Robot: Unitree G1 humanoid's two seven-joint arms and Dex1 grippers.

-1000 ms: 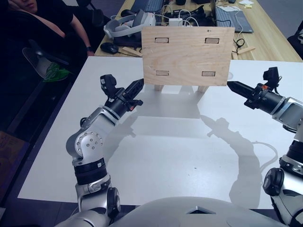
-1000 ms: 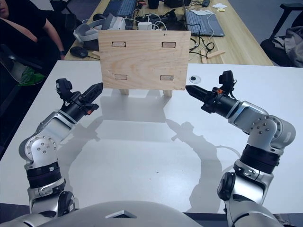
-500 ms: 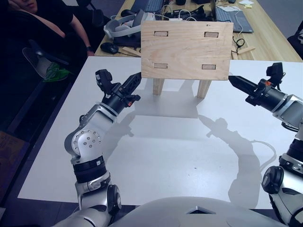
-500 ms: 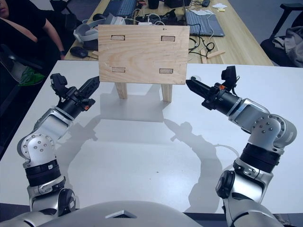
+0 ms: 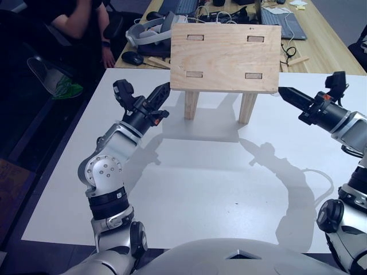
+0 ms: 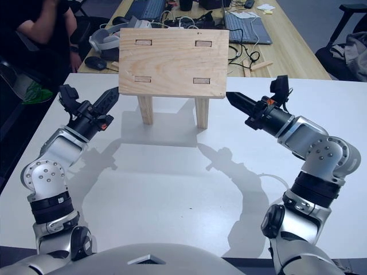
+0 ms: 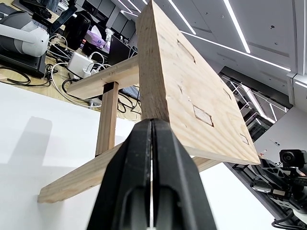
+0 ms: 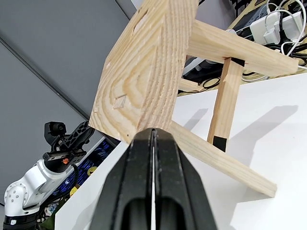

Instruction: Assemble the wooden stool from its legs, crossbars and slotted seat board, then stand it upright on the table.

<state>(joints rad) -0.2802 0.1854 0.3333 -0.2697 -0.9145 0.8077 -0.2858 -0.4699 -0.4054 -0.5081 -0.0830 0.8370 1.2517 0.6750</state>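
The assembled wooden stool stands at the far middle of the white table [image 5: 200, 183], its slotted seat board [image 5: 226, 57] tipped so the top faces me. Two front legs [image 5: 191, 105] [image 5: 247, 107] reach down to the table, and the left wrist view shows a crossbar [image 7: 103, 79] under the seat. My left gripper [image 5: 165, 89] is shut, its tip against the seat's lower left corner. My right gripper [image 5: 284, 92] is shut too, its tip at the lower right corner. In each wrist view the closed fingertips [image 7: 151, 125] [image 8: 152, 133] meet the seat's side edge.
Behind the table runs a wooden desk with a headset [image 5: 150, 30], a mouse [image 5: 132, 57], keyboards and cables. A seated person is at the far left. The near half of the table is bare white surface.
The stool has risen and tipped more upright, so its legs now show at fuller length. Both shut grippers have moved up and away from me along with the seat's corners.
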